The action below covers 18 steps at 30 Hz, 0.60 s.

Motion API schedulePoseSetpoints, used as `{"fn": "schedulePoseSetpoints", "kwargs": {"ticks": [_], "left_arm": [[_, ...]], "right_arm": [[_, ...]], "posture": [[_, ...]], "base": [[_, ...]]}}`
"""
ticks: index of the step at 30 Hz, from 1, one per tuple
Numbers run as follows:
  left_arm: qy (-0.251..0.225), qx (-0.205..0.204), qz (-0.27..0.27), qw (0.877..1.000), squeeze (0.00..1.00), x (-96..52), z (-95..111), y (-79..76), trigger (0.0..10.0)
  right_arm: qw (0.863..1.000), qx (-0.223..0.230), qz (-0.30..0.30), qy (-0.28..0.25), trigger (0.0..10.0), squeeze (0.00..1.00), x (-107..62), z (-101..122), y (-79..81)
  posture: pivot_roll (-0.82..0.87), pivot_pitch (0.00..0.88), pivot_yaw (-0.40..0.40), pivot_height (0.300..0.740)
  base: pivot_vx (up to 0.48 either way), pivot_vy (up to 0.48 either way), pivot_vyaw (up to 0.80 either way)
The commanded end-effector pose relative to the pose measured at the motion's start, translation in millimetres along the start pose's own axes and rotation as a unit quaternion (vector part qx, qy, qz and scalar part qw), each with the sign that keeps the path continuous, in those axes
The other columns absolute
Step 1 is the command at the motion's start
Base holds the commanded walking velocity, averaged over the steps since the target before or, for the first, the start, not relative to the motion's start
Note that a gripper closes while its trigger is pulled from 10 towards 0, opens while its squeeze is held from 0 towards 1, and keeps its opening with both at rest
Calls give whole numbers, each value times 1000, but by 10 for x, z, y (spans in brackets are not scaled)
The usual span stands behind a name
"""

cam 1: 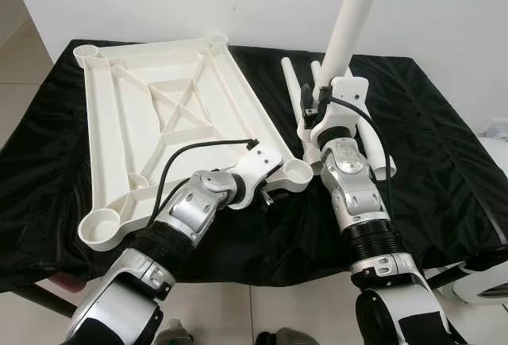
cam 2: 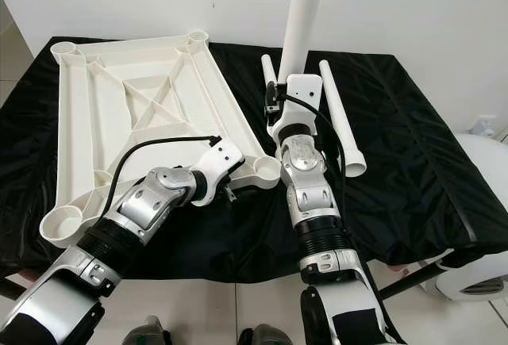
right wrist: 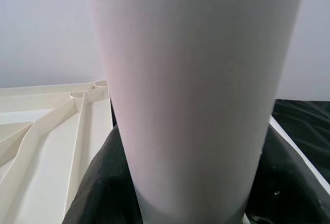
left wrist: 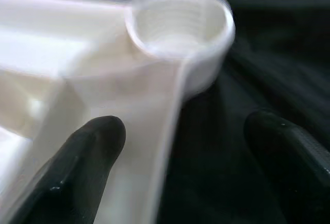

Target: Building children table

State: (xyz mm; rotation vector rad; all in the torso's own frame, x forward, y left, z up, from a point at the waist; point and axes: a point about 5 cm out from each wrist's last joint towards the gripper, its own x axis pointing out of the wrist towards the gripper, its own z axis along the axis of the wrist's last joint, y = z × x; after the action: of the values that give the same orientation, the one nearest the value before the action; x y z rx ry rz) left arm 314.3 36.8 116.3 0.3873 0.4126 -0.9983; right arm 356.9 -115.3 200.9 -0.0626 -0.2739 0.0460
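The white plastic tabletop (cam 1: 103,123) lies upside down on the black cloth, ribs up, with a round socket at each corner. My left gripper (left wrist: 185,147) is open at the near right socket (cam 1: 295,173); one finger (left wrist: 93,147) lies over the tabletop's rim, the other over the cloth. My right gripper (cam 1: 316,101) is shut on a white table leg (cam 1: 353,20), held upright just right of the tabletop. Its black fingers (right wrist: 111,183) clasp the leg (right wrist: 196,80) on both sides.
Three more white legs (cam 2: 341,119) (cam 2: 268,67) lie on the black cloth (cam 1: 444,155) beside the right arm. A white wall stands close behind the table. A white rounded object (cam 1: 486,283) sits low at the right, beyond the table's front edge.
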Motion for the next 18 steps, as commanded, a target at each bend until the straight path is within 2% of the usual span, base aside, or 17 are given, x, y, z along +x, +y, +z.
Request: {"fn": "schedulePoseSetpoints", "kwargs": {"ticks": [1,2,3,7,8,11,13,14,17,18], "left_arm": [[24,-6,35,999,0,-7,-115,40,7294],[27,-6,39,999,0,-22,-135,54,7333],[30,-6,41,999,0,-46,-157,71,9216],[36,0,44,998,0,-107,-206,97,9216],[36,-1,46,998,0,-131,-221,107,10000],[36,-3,50,998,0,-170,-250,126,10000],[32,-8,56,998,0,-188,-255,143,9686],[29,-8,58,998,0,-194,-244,149,6706],[25,-7,59,998,0,-198,-231,151,6706],[21,-9,59,998,0,-201,-221,153,4824]], "right_arm": [[1000,0,-2,-2,10000,0,-2,21,-9],[1000,0,-1,-2,10000,0,-3,20,-11],[1000,-1,-1,-2,10000,0,-3,19,-12],[1000,-2,1,-2,10000,0,-3,19,-12],[1000,-2,2,-2,10000,0,-4,18,-13],[1000,-3,3,-2,10000,0,-4,13,-15],[1000,-3,6,-2,10000,0,-3,9,0],[1000,-3,8,-2,10000,0,-1,9,9],[1000,-3,10,-2,10000,0,0,8,17],[1000,-3,11,-2,10000,0,1,9,21]], "posture": [[14,9,-51,740],[15,5,-53,740],[16,6,-54,740],[18,3,-55,740],[20,1,-56,740],[24,0,-58,740],[27,0,-63,740],[31,0,-66,740],[31,0,-67,740],[31,0,-67,740]], "base": [[0,0,0],[0,0,0],[0,0,0],[0,0,0],[0,0,0],[0,0,0],[0,0,0],[0,0,0],[0,0,0],[0,0,0]]}}
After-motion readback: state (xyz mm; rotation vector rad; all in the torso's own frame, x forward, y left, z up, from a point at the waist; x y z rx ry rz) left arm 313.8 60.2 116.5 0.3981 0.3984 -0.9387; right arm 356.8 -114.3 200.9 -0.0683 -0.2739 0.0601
